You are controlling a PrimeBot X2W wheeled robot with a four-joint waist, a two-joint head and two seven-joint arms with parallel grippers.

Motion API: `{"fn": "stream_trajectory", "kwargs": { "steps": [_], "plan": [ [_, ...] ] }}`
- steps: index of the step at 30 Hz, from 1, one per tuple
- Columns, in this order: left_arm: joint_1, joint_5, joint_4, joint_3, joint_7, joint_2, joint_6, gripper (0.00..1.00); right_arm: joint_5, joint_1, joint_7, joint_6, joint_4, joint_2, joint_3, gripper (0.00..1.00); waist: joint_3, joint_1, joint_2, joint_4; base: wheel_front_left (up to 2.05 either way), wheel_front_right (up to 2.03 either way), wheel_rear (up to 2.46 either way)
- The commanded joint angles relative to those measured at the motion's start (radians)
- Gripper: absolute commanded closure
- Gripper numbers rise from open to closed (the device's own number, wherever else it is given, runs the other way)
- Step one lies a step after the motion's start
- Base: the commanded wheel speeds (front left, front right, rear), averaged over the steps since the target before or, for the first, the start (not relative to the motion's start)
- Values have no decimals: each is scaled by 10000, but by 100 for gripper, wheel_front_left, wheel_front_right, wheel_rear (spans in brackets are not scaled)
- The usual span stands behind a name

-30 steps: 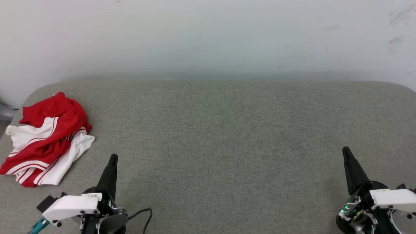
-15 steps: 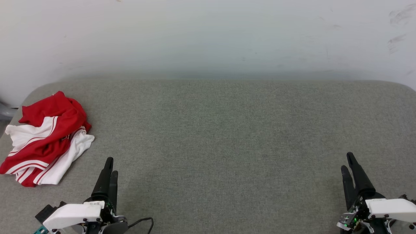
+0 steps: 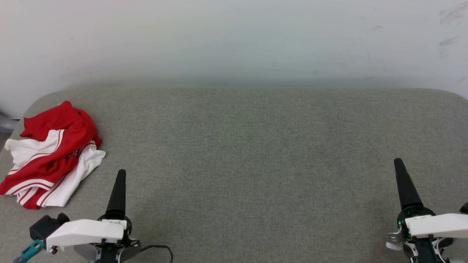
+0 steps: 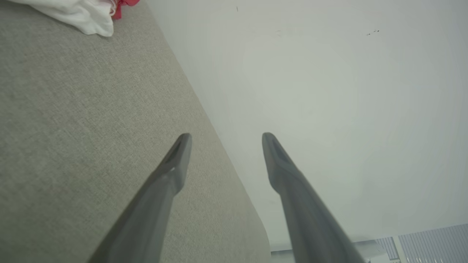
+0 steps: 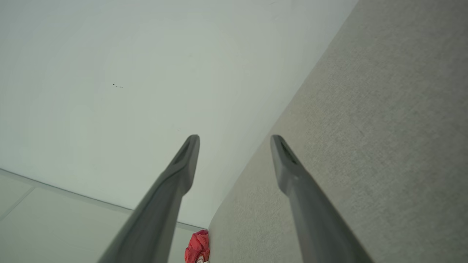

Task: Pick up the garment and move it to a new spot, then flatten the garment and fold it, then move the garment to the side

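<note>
The garment (image 3: 51,153) lies in a crumpled heap ahead of my left gripper (image 3: 121,171) and off to its left, near but not touching. It is well apart from my right gripper (image 3: 397,160), far across to that one's left. Red and white layers are folded over each other, and I cannot tell which edge is hem or collar. Both my grippers are empty, with a clear gap between the fingers in each wrist view.

My judgement is that the main risk is a poor first pinch. The cloth looks thin and bunched, so I may catch a single layer and drag the heap instead of lifting it, or it may slip out partway through the move. The heap sits at the corner of the surface (image 3: 256,146) to the left of my left gripper, so a sideways nudge could push it over the edge. If I come down too low, my fingertips could dig into the woven covering. A dark cable (image 3: 161,249) loops just behind my left gripper and could snag as I reach.

The surface is grey-green woven fabric with rounded corners, and it is bare between my two grippers and ahead of them. Beyond it stands a pale wall (image 3: 234,36), with faint scuffs high up ahead of my right gripper.
</note>
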Motion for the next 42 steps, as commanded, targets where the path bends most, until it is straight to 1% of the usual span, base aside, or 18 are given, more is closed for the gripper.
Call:
{"fn": "stream_trajectory", "kwargs": {
  "steps": [1,6,7,13,14,23,28,42],
  "plan": [
    [-209,539,-302,-59,-106,23,140,0,-538,-145,-101,1,-325,3,29,0,6,0,-1,4,0,0,0],
    [-148,1675,-574,-291,-302,24,531,0,-1942,-81,-295,1,-636,4,192,0,22,0,-1,23,0,0,0],
    [-127,2060,-648,-364,-375,25,656,0,-2501,-54,-372,1,-743,5,289,0,27,0,-1,30,0,0,0],
    [-33,3253,-796,-581,-592,26,915,0,-4056,70,-584,1,-793,6,524,0,31,0,-1,45,0,0,0],
    [-33,3253,-796,-581,-592,26,915,0,-4056,70,-584,1,-793,6,524,0,31,0,-1,45,0,0,0],
    [64,4879,-800,-824,-890,28,1148,0,-5660,164,-891,1,-709,9,656,0,24,0,-1,56,0,0,0],
    [98,5566,-871,-923,-1049,30,1286,0,-6400,221,-1045,1,-760,10,715,0,19,0,-1,61,0,0,0],
    [258,7348,-1018,-1212,-1451,33,1472,0,-8223,341,-1446,0,-853,15,838,0,14,0,-1,101,0,0,0]
  ]
}}
